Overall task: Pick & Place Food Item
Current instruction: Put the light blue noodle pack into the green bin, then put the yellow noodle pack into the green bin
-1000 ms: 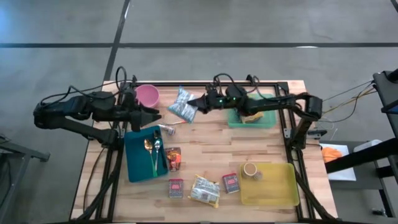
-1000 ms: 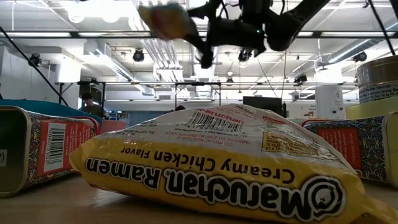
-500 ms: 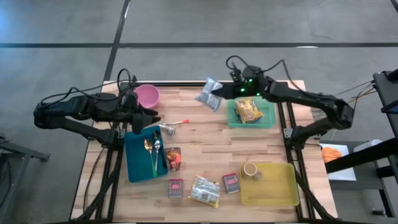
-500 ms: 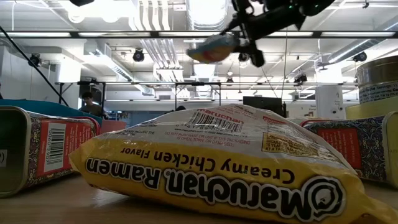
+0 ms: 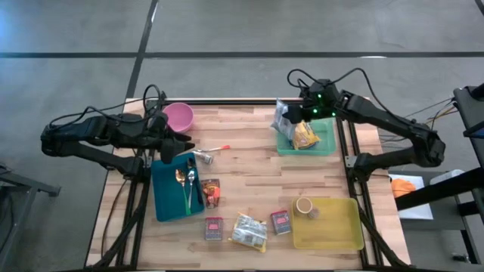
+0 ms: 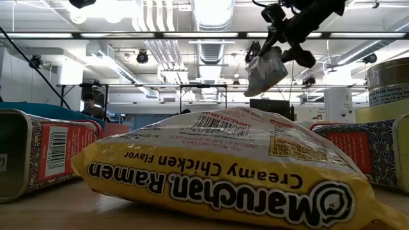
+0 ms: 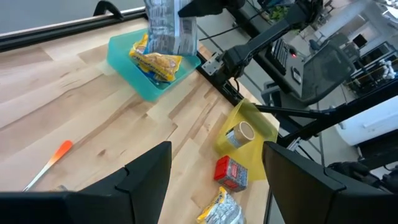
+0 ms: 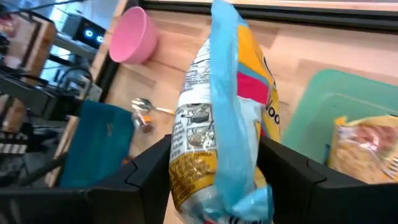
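Above the far right corner of the table, the right gripper pinched a snack bag in blue, yellow and red wrapping, its two fingers closed against the bag's sides. The bag hung in the air, clear of the wood, over the far-left edge of the green bin. A yellow noodle packet already lay inside that bin. From table height, the bag dangled from the dark arm high over a ramen packet lying in the foreground.

The left gripper waited on the other side, over the upper edge of the teal tray, its fingers spread apart with nothing between them. A pink bowl stood at the far left corner, just beyond it. Spoons rested in the teal tray, and an orange-tipped stick lay on the bare wood nearby.

Toward the near edge sat a small red tin, the ramen packet and another red tin in a row. A yellow tray at the near right held a lidded jar.
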Controlling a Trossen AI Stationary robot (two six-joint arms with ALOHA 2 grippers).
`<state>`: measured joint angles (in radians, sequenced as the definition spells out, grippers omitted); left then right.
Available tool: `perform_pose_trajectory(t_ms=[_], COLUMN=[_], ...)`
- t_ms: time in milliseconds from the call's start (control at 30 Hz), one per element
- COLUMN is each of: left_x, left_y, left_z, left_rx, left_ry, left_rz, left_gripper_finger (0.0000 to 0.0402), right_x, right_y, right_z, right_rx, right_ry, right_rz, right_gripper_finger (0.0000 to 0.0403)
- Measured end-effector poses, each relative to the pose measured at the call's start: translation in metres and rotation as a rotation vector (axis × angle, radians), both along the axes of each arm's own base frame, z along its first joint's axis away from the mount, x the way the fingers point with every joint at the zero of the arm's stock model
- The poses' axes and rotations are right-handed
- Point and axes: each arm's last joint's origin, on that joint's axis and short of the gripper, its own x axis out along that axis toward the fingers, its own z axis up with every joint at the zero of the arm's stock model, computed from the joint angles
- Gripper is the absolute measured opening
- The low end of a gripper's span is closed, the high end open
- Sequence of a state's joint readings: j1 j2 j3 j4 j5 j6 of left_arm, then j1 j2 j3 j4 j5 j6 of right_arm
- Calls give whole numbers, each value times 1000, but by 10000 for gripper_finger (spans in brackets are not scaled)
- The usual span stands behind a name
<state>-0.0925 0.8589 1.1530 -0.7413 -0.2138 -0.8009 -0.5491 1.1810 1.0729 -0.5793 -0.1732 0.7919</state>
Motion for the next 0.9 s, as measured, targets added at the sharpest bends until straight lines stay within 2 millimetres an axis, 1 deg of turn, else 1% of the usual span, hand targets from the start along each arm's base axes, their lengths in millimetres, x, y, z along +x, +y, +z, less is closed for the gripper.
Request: perform_pose_trajectory(t_ms=[267,433,900], left_x=[0,0,0], left_y=[0,0,0], left_z=[-1,-1,-1], left_rx=[0,-1,-3], left_ry=[6,6,12], left_rz=[-1,-3,-1], left_gripper_finger=[258,258,258], right_x=[-11,-17,-16], right_y=[5,6,7], right_z=[-4,-18,-27], right_rx=[6,44,54], right_ry=[106,259,273], right_rz=[-44,-85,-77], right_gripper_finger=[203,203,203])
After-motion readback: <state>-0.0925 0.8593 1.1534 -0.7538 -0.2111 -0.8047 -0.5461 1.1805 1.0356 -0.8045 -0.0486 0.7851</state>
